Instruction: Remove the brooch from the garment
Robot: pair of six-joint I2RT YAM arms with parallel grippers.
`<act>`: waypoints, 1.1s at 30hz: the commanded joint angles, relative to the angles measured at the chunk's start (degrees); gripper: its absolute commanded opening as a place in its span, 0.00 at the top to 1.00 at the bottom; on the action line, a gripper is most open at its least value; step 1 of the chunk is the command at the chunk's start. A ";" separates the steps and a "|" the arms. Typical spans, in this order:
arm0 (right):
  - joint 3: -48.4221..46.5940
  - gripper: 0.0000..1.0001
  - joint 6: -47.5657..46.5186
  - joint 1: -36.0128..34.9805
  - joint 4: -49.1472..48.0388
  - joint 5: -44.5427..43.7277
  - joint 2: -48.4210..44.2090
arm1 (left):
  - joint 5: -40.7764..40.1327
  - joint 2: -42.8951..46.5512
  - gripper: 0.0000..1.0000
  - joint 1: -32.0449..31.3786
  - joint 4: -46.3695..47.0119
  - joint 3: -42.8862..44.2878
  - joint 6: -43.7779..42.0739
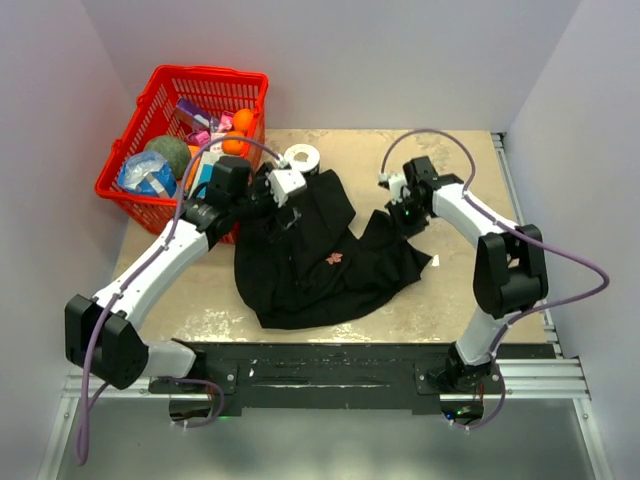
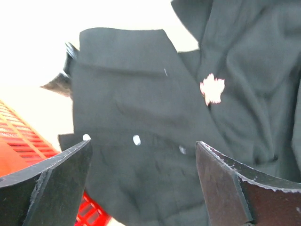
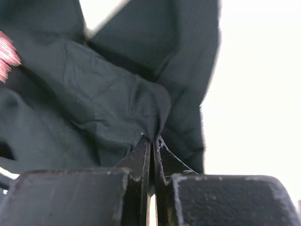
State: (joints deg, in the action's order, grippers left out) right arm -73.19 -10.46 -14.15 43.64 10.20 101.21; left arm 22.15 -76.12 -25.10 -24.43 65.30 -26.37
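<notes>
Large black short-sleeved cloth shirt (image 1: 310, 270) lies crumpled on the tan tabletop (image 1: 200, 300), about mid-table, btwn the two arms. The tiny reddish-pink leaf-shaped brooch (image 1: 335, 258) sits on the shirt's upper face near its middle, well apart from both claws.

R gripper (image 1: 403, 218) is at the shirt's far right edge. In the R wrist cam its tips (image 3: 151, 143) are shut tight together w/ a raised fold of the shirt (image 3: 108, 99) pinched btwn them; cloth puckers up to the tips. The brooch (image 3: 7, 59) shows only as a pink blur at the left edge of that view, away from the pinch.

L gripper (image 1: 283, 200) is over the shirt's far left part, near the collar end, jaws spread wide w/ nothing btwn them. L wrist cam: the gap (image 2: 143, 150) frames the shirt (image 2: 131, 108) and a row of small white buttons (image 2: 136, 140); the brooch (image 2: 212, 89) lies beyond the right finger, up and to the right, on a flat stretch of cloth. The L fingers (image 2: 61, 183) don't touch the cloth but hang well above it.

Red plastic mesh basket (image 1: 160, 85) full of mixed items stands at the far left, just beside the L arm; its corner (image 2: 14, 141) shows in the L wrist cam. A white tape roll (image 1: 302, 157) sits just beyond the shirt's far edge.
</notes>
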 commanded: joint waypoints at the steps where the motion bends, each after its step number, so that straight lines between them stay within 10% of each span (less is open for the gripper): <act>1: -10.04 1.00 -7.54 2.02 1.80 -3.15 -7.07 | 1.23 -2.19 0.05 0.05 7.71 9.05 11.14; 17: -3.90 1.00 -20.39 3.34 -8.22 -18.80 -24.56 | -5.71 -17.13 0.08 -0.03 15.81 13.19 28.30; 29: -4.42 1.00 -21.71 3.52 -11.74 -24.44 -29.23 | -18.81 -27.50 0.09 0.49 20.90 14.15 24.55; 33: -5.56 1.00 -18.64 3.61 -9.28 -23.38 -28.09 | -18.90 -35.82 0.33 0.84 15.74 24.50 21.36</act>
State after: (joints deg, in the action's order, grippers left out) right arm -76.49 -31.03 -10.81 35.16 -12.29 73.34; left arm 6.76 -106.21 -24.86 -8.75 78.87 -1.30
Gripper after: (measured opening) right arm 0.015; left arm 0.761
